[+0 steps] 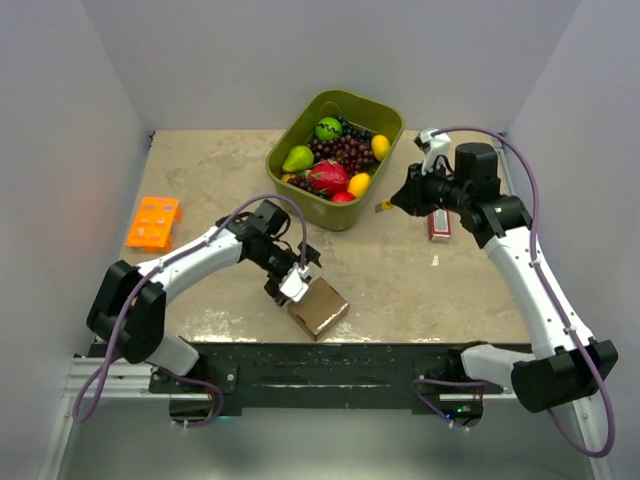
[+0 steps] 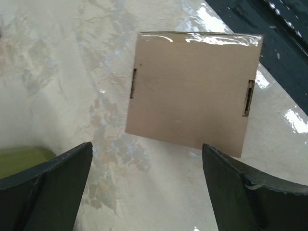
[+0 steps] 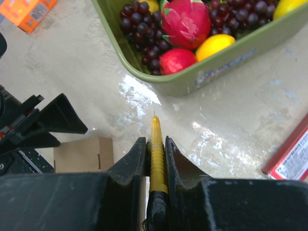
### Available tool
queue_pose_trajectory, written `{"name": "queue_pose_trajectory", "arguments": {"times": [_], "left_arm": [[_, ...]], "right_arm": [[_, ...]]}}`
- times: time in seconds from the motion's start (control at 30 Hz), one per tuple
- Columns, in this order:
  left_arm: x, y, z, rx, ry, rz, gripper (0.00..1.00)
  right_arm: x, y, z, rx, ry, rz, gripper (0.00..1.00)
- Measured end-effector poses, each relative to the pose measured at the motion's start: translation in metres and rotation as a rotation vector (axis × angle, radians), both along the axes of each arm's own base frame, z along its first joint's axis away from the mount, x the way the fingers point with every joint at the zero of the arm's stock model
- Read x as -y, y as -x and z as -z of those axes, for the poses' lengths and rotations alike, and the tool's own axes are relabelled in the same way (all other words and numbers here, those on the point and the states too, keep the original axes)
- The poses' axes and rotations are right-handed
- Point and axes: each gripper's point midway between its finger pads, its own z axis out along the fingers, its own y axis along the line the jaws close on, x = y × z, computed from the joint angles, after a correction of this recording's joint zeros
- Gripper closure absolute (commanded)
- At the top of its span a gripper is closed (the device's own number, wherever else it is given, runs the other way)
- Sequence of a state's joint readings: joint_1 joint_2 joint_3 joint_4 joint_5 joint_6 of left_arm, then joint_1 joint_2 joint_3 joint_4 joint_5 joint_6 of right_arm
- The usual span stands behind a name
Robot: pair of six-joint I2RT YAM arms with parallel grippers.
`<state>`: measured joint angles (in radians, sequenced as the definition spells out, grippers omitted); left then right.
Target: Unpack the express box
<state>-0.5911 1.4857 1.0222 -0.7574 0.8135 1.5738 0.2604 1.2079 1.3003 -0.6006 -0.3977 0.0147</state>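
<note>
While both arms hang over the beige table (image 1: 420, 280), top camera first: the small brown cardboard box (image 1: 318, 308) sits closed on the tabletop, well in front of the olive-green plastic fruit tub (image 1: 283, 170), toward the arm bases. The left gripper (image 1: 297, 290) is just beside the box on its tub side, jaws apart, nothing in them. The right gripper (image 1: 398, 200) hangs just right of the tub, clamped on a slim yellow ribbed tool (image 1: 384, 206) that points at the tub wall. A flat red packet (image 1: 438, 227) lies right of the tub, an orange plastic tray (image 1: 153, 222) far left of it.

Left wrist camera: box face-on, a slot at each side edge, lying beyond the two dark fingers (image 2: 53, 192), touching neither. A sliver of tub shows at the lower left.

Right wrist camera: jaws tight on the yellow tool, its fine tip aimed at the tub's near wall, apart from it. Dark grapes (image 3: 149, 48) and a pink dragon fruit (image 3: 185, 21) are in the tub. The box is on the tub's near-left side, partly behind the left gripper's fingers (image 3: 57, 118).
</note>
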Motion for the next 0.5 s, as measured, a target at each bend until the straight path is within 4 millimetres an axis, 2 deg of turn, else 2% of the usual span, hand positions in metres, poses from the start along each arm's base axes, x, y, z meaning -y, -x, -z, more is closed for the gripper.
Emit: {"name": "queue_pose_trajectory", "arguments": {"times": [0.2,0.27,0.4,0.5], "left_arm": [[0.009,0.019,0.009,0.055,-0.008,0.186,0.0],[0.013,0.024,0.009,-0.001,-0.04,0.237,0.0],[0.027,0.014,0.009,-0.129,-0.096,0.251,0.0],[0.026,0.019,0.009,-0.209,-0.12,0.23,0.0]], "right_arm": [[0.024,0.002,0.013,-0.081,-0.02,0.085,1.0],[0.028,0.006,0.017,-0.104,-0.028,0.098,1.0],[0.026,0.018,0.023,-0.136,-0.045,0.08,1.0],[0.026,0.028,0.025,-0.141,-0.05,0.07,1.0]]}}
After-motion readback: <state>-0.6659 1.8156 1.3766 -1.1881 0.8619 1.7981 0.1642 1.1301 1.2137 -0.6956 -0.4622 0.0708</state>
